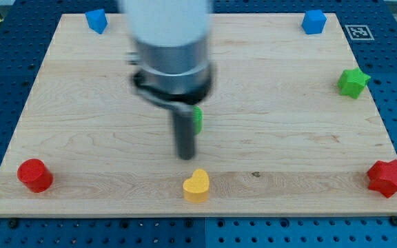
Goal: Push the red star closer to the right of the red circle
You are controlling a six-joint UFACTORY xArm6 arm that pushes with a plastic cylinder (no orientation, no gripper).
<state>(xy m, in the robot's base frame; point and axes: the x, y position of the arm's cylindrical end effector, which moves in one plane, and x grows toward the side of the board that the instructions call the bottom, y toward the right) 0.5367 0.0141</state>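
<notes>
Pale, matt wooden board [288, 138] with visible grain; the red star [387, 178] looks like smooth matt plastic.

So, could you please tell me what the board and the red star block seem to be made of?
The pale rectangular board looks like light unpainted wood with a matt finish: grain lines and a small dark knot show. The red star block has an even, opaque colour, possibly painted wood or plastic; I cannot tell which.

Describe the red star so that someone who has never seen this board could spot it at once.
Start at the wooden board and go to its corner at the view's bottom right. The red star sits there, right at the board's edge. The only other red block, the red circle, is a round cylinder in the opposite bottom corner, and the other star, the green star, sits above it along the right edge.
</notes>
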